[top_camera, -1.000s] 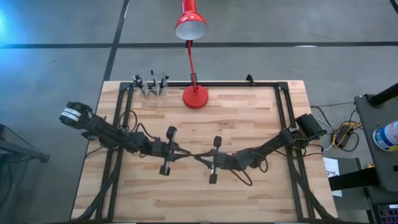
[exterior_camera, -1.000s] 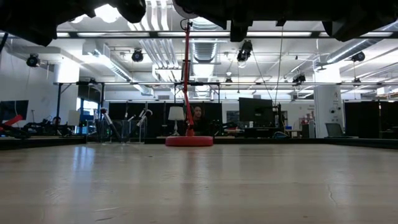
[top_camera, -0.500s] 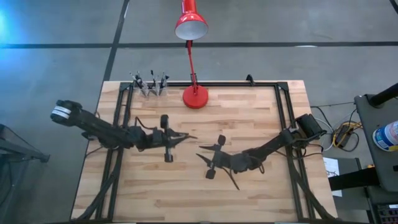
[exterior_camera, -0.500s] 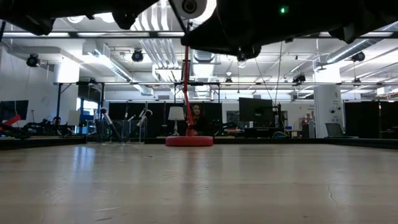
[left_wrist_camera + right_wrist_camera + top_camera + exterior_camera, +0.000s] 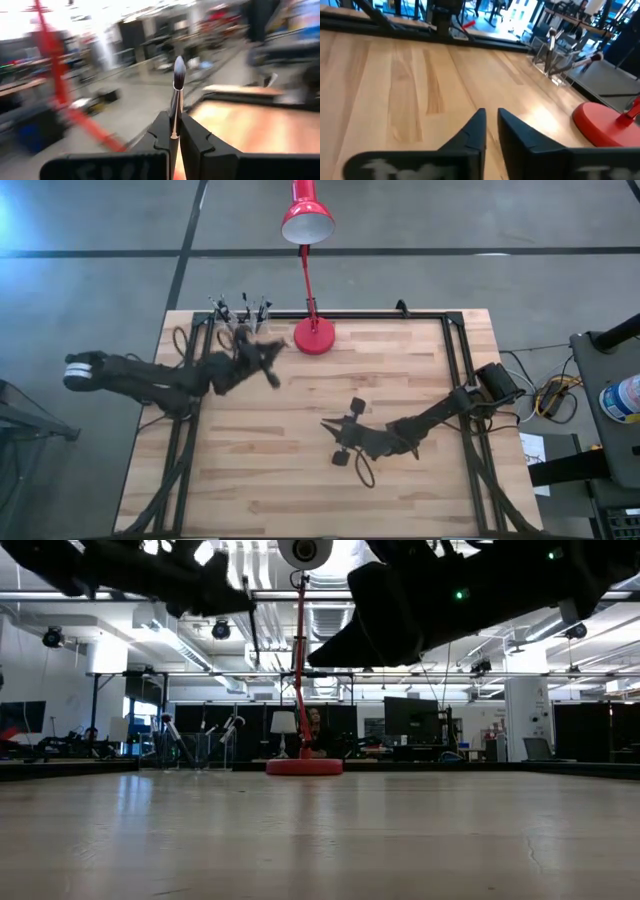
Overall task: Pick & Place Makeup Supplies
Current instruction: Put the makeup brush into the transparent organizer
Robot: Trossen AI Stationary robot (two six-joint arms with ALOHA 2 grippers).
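My left gripper (image 5: 272, 350) hangs above the table's far left part, close to a clear holder (image 5: 241, 318) at the far left corner. Several dark makeup brushes stand upright in that holder. The gripper is shut on one makeup brush (image 5: 178, 75) with a pale, pointed bristle tip. My right gripper (image 5: 328, 425) hovers over the middle of the table, open by a narrow gap (image 5: 491, 122) and holding nothing. The holder (image 5: 553, 56) also shows in the right wrist view. My left gripper pinches the makeup brush by its thin handle (image 5: 173, 131) between the two fingers. The fingers lie along the brush, and its bristle end (image 5: 179, 66) sticks out past the fingertips. The brush is lifted clear of the table.
A red desk lamp stands with its round base (image 5: 313, 336) at the far edge, just right of the holder; its stem and shade (image 5: 306, 220) reach beyond the table. Black rails (image 5: 452, 370) run along the left and right sides. Bare wood (image 5: 400, 380) lies between them.
My left gripper has drawn away from my right gripper at the table's middle. It has swung toward the far left corner and the holder, carrying the brush. My right gripper has stayed near the middle and turned a little.
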